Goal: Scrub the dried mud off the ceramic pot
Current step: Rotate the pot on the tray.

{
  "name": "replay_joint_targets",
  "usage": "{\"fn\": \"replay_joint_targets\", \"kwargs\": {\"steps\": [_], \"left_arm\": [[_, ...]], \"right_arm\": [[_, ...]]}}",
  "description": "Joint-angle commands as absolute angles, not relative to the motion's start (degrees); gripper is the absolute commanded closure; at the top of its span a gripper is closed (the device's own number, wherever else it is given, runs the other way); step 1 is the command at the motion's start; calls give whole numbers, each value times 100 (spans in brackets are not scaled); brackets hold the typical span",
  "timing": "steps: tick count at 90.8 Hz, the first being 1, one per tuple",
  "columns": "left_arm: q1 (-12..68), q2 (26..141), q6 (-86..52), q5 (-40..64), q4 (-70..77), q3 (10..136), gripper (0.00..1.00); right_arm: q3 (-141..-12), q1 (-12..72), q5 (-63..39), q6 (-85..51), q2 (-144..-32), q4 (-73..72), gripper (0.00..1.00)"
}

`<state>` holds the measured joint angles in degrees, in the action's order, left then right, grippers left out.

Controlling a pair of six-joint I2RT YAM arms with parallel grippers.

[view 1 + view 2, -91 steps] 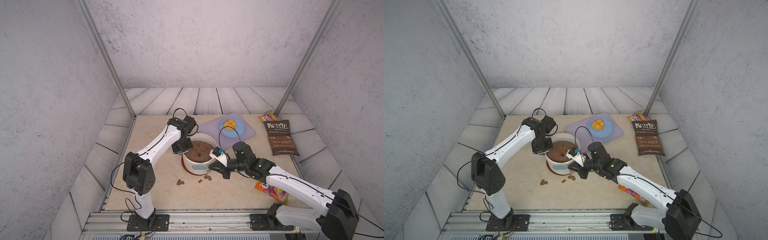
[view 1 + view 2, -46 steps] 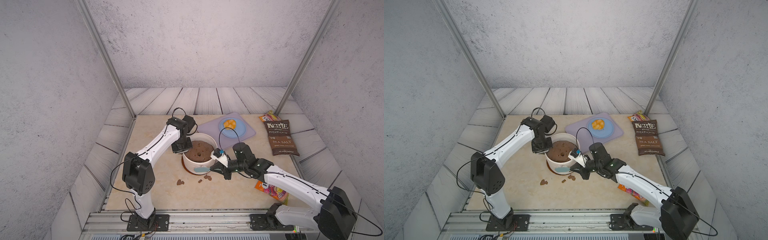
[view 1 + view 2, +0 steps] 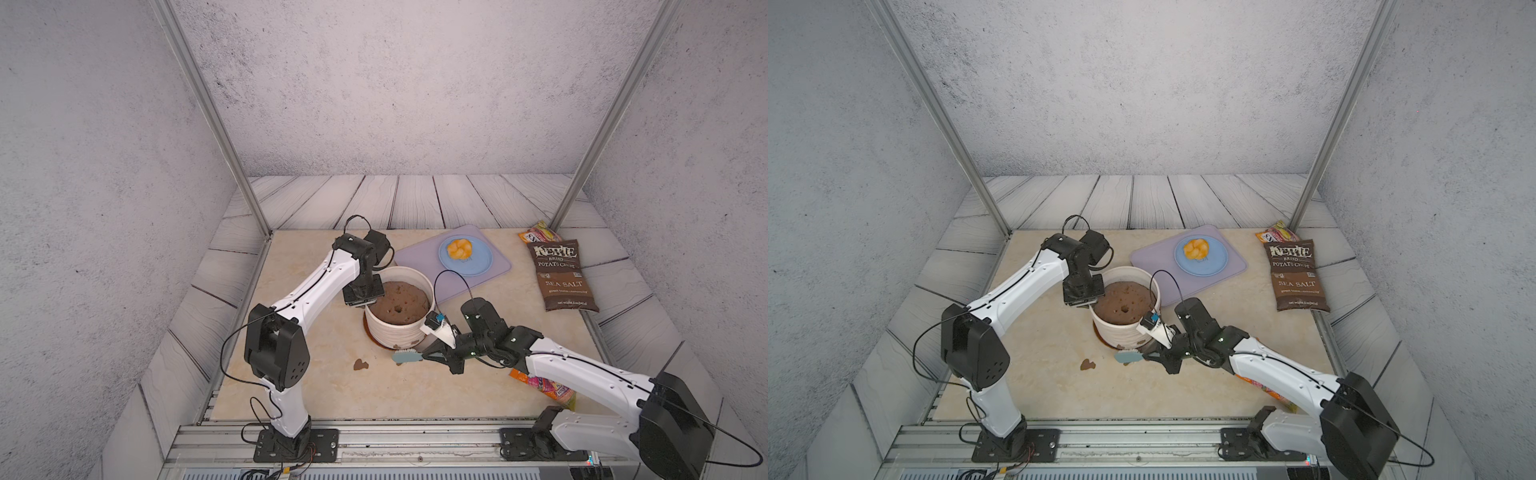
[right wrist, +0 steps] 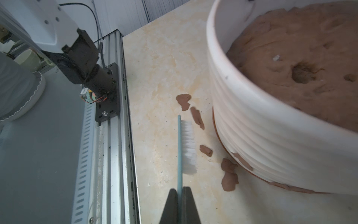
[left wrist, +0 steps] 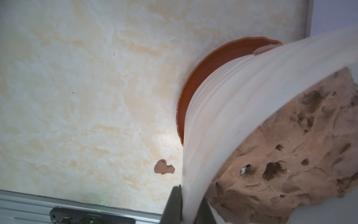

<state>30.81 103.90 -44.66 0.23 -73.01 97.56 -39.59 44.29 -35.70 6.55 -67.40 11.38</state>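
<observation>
— Brown bits of dried mud [image 4: 229,181] lie on the table [image 3: 332,386] just in front of the pot [image 3: 397,334], with one more piece a little farther out from it.

— Any on the pot itself?

— A few patches cling low on its ribbed cream wall, close to the reddish saucer [image 5: 201,81] it stands in.

— And the brush?

— The right gripper [image 4: 179,191] is clamped on the thin teal handle of the brush [image 4: 188,143]. The white bristles face the pot, near it but apart.

— What's inside the pot?

— A domed mound of soil [image 3: 399,307] with a hole in it. The left gripper [image 5: 188,207] pinches the pot's rim, one finger outside and one inside.

— Behind the pot?

— A blue plate [image 3: 478,266] on a lilac mat [image 3: 419,262] holds one golden bun [image 3: 459,248]. A brown chip bag [image 3: 561,274] lies flat, well apart from the pot.
</observation>
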Motion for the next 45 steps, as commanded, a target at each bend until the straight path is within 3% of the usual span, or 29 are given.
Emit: {"fn": "replay_joint_targets", "kwargs": {"steps": [1,45], "left_arm": [[3023,10748,-4112,-236,-6984,9579,93],[3015,10797,-3005,-787,-7033,9815,94]], "right_arm": [[-3876,4521,-3735,406,-6475,1178,100],[-4491,4527,-3464,931,-6384,1853,100]]}}
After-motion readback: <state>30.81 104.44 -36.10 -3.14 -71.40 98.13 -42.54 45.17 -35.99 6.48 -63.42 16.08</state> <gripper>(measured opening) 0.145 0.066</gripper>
